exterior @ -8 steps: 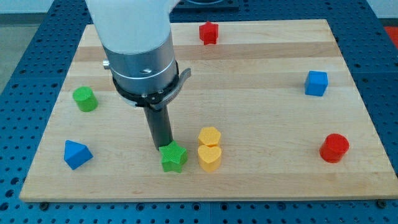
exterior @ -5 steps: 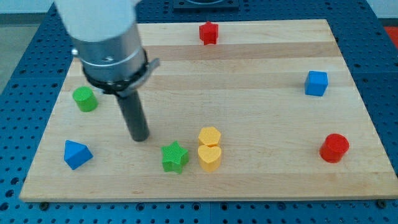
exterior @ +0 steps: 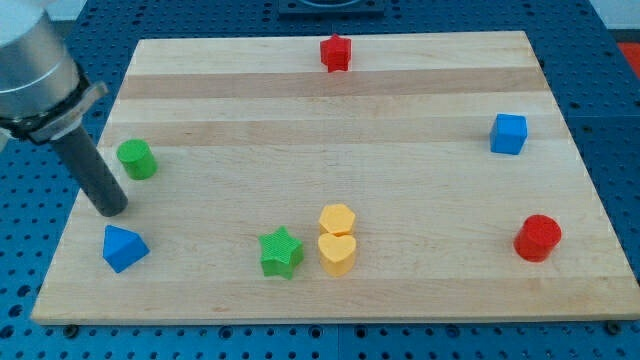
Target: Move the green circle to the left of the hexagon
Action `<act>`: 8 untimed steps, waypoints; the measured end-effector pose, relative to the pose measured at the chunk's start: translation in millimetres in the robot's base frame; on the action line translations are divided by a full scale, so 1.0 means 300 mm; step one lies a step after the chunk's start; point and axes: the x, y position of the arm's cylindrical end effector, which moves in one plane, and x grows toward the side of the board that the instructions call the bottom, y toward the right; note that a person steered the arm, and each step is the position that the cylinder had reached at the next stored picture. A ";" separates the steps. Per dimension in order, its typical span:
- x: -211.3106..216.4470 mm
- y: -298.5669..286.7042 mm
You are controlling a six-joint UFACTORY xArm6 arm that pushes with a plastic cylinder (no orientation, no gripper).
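The green circle sits near the board's left edge. The yellow hexagon stands low in the middle, touching a yellow heart just below it. A green star lies to the left of the heart. My tip rests on the board below and slightly left of the green circle, apart from it, and above the blue triangle.
A red star is at the top middle. A blue cube is at the right, a red circle at the lower right. The wooden board ends close to my tip on the left.
My tip has moved left across the board, from beside the green star to a spot below the green circle. No block has moved.
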 end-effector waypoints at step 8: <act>-0.246 0.070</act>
